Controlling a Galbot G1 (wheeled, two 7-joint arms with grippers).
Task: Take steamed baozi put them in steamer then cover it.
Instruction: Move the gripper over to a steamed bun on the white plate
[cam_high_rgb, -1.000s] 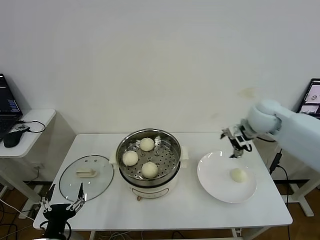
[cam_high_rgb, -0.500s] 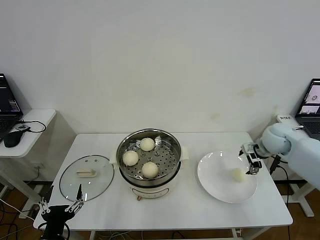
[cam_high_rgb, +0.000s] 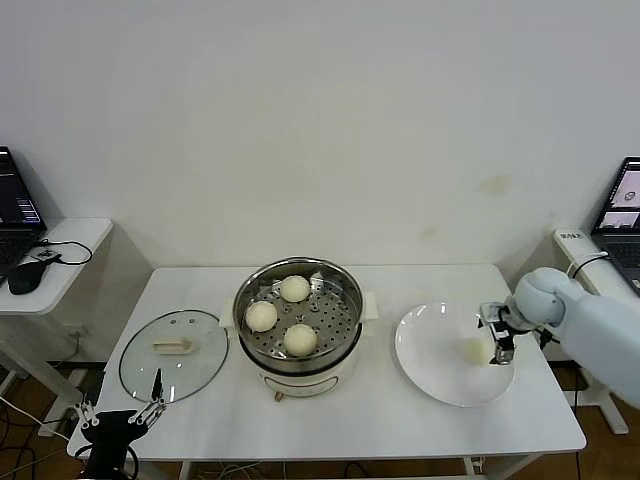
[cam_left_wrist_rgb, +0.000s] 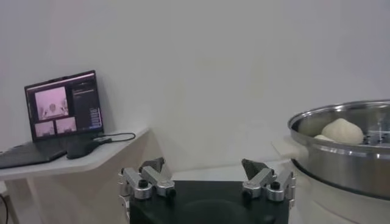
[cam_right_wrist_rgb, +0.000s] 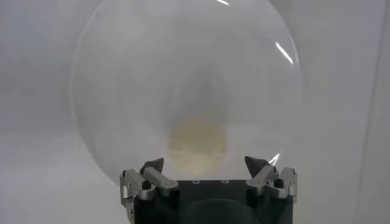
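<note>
White tabletop (cam_high_rgb: 380, 420) across lower half of head view. Steamer (cam_high_rgb: 298, 318) at centre frame, uncovered, three buns on its perforated tray: one at the back (cam_high_rgb: 294, 289), one left (cam_high_rgb: 261, 316), one front (cam_high_rgb: 300, 340). White plate (cam_high_rgb: 430, 365) right of centre, just beside the steamer, carrying the fourth bun (cam_high_rgb: 474, 349) on its right half. Glass lid (cam_high_rgb: 173, 354) flat on the tabletop at lower left, just beside the steamer, cream handle up. Right arm (cam_high_rgb: 590, 325) entering from right edge. Right gripper (cam_high_rgb: 498, 340) down at the plate's right rim, just beside the fourth bun, fingers spread wide, holding nothing. Right wrist view: bun (cam_right_wrist_rgb: 196, 143) between and ahead of the two fingertips (cam_right_wrist_rgb: 152, 165), contact not discernible. Left gripper (cam_high_rgb: 120, 416) parked at bottom left corner, below the lid, at the tabletop's front edge, fingers apart, empty. Left wrist view: steamer (cam_left_wrist_rgb: 341, 146) side-on at right edge, one bun (cam_left_wrist_rgb: 342, 130) showing above the rim. Laptop (cam_high_rgb: 15, 215) on side desk at far left.
</note>
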